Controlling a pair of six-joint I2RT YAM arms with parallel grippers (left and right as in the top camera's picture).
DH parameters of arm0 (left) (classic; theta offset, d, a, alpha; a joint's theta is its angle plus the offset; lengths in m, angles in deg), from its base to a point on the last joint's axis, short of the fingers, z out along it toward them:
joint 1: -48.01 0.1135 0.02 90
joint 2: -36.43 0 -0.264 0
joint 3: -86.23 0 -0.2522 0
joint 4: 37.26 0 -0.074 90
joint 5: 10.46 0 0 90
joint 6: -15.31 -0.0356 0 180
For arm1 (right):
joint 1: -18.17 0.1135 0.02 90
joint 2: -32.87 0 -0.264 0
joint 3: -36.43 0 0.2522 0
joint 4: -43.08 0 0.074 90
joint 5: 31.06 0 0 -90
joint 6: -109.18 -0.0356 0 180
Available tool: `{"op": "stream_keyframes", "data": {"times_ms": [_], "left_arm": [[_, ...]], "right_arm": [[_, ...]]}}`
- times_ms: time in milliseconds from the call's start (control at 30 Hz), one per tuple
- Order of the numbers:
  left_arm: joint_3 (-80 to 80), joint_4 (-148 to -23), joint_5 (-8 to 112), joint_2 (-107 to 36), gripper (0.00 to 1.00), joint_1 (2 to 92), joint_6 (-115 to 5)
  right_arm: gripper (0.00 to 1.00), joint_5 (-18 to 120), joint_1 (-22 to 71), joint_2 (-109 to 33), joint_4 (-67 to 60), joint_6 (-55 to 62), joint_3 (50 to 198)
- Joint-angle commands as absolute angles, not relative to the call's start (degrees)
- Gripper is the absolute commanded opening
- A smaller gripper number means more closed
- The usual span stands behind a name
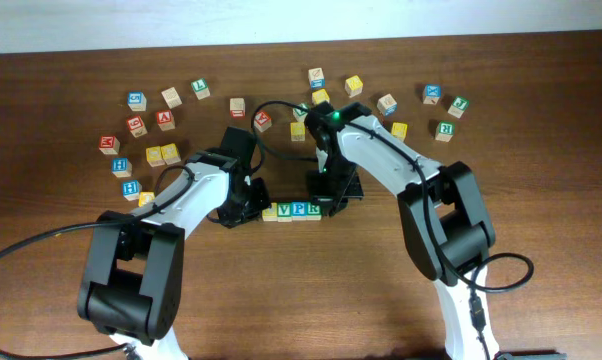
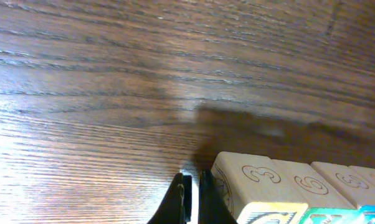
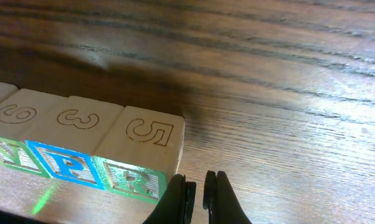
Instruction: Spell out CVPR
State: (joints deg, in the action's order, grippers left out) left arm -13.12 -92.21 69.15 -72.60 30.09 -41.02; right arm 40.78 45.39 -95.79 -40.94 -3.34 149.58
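Note:
Four cubes stand in a touching row at mid-table: a yellow-faced cube (image 1: 269, 212), a green V (image 1: 285, 210), a blue P (image 1: 299, 209) and a green R (image 1: 314, 208). My left gripper (image 1: 255, 206) is shut and empty, its tips on the table against the row's left end. In the left wrist view the fingers (image 2: 191, 200) touch the yellow-faced cube (image 2: 253, 186). My right gripper (image 1: 331, 200) is shut and empty at the row's right end. In the right wrist view the fingers (image 3: 199, 194) sit just beside the R cube (image 3: 134, 177), next to P (image 3: 66, 165) and V (image 3: 13, 155).
Loose letter cubes lie across the back: a group at the left (image 1: 141, 125), several behind the arms (image 1: 321, 90) and a group at the right (image 1: 443, 112). Two yellow cubes (image 1: 162, 154) sit near the left arm. A black cable (image 1: 41, 245) runs off the left front.

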Motion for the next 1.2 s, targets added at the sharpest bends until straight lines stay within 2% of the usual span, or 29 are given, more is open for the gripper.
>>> {"op": "stream_keyframes", "data": {"times_ms": [0,200,533,733,800,1167], "left_arm": [[-13.34,-92.26,67.60,-73.28,0.00,29.79,-41.76],[-13.34,-94.22,76.41,-73.28,0.00,29.79,-41.72],[-9.21,-95.05,78.50,-73.15,0.00,31.93,-43.56],[-6.13,-89.83,78.04,-73.30,0.00,30.75,-44.34],[-6.13,-89.59,78.04,-73.30,0.00,29.31,-44.36],[-6.15,-92.24,75.33,-73.34,0.00,26.99,-45.15]], "right_arm": [[0.04,39.25,46.66,-95.44,-40.54,-3.78,149.45],[0.04,41.83,46.55,-95.44,-40.50,-3.78,149.45],[0.05,45.37,42.77,-95.44,-40.22,-3.76,149.45],[0.15,48.78,40.78,-95.44,-37.02,-3.76,149.45],[0.10,49.11,40.21,-95.44,-36.85,-3.76,149.45],[0.09,49.11,40.21,-95.44,-36.24,-3.76,147.90]]}}
